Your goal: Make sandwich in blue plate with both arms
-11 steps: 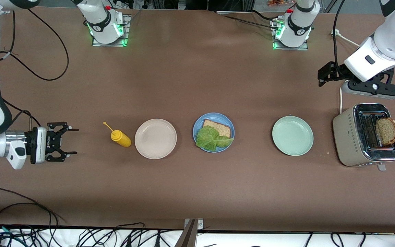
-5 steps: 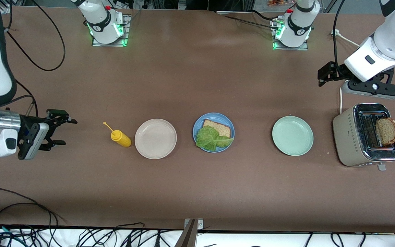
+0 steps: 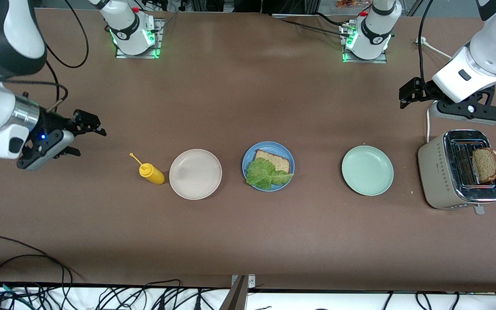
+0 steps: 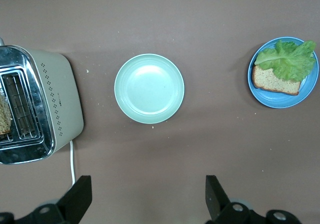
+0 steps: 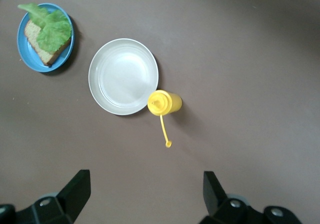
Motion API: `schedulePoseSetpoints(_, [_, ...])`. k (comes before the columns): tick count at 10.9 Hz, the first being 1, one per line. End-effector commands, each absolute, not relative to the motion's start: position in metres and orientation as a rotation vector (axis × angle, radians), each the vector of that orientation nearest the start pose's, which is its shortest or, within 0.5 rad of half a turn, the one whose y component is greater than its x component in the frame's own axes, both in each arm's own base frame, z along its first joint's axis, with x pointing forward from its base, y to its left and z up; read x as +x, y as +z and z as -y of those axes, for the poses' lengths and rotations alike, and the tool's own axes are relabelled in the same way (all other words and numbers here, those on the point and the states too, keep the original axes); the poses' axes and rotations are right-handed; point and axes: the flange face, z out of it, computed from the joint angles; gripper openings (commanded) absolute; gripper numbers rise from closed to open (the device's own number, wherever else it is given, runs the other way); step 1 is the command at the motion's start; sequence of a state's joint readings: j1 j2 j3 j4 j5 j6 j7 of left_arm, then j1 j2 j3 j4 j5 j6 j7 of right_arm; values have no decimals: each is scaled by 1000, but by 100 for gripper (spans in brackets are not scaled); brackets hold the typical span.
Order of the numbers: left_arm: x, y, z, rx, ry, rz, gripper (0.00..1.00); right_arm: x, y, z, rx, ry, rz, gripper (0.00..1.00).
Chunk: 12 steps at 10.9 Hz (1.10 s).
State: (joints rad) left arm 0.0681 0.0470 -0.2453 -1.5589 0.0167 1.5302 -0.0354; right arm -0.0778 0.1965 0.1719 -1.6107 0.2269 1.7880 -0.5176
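While both white arms hang above the brown surface [image 3: 239,99], the round sky-blue plate [image 3: 249,159] sits at the middle of the row of dishes, carrying one slice of pale tan bread [image 3: 276,160] with a ruffled green lettuce leaf [image 3: 265,174] lying over the part of the slice nearer the front camera. Beside the blue plate toward the right arm's end lies a round beige plate [image 3: 195,174], and just beside that a yellow squeeze bottle [image 3: 151,173] stands upright with its thin nozzle pointing away from the plate. Toward the left arm's end sits a round pale green plate [image 3: 367,170], then a beige and chrome toaster [image 3: 435,172] with a second bread slice [image 3: 486,164] standing up out of a slot. No readable writing shows on the bottle or toaster; small dotted marks pattern the toaster's side. The right hand [image 3: 85,133] is over bare surface near the bottle, fingers spread apart and holding nothing. The left hand [image 3: 408,95] is over bare surface beside the toaster, fingers likewise spread and unladen.
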Motion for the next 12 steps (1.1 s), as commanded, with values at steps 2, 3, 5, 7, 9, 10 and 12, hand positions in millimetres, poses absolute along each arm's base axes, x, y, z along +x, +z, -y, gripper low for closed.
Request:
schedulePoseSetpoints(2, [555, 606, 93, -3127, 118, -209, 100, 562, 543, -69, -2935, -54, 623, 100])
schedulePoseSetpoints(3, [555, 606, 93, -3127, 118, -209, 100, 555, 550, -66, -2975, -29, 595, 100])
schedulePoseSetpoints(5, [555, 606, 92, -3127, 118, -209, 100, 549, 561, -63, -3001, -48, 560, 100])
schedulePoseSetpoints(7, [555, 606, 90, -3127, 118, -204, 100, 552, 560, -53, -3030, -45, 542, 100])
schedulePoseSetpoints(9, [554, 607, 92, -3126, 115, -214, 100, 558, 559, -41, -3068, -60, 522, 100])
schedulePoseSetpoints(10, [554, 606, 92, -3126, 118, -214, 100, 563, 560, -33, -3098, -106, 516, 100])
schedulePoseSetpoints(12, [554, 606, 91, -3126, 120, -204, 100, 565, 564, -33, -3134, -128, 290, 100])
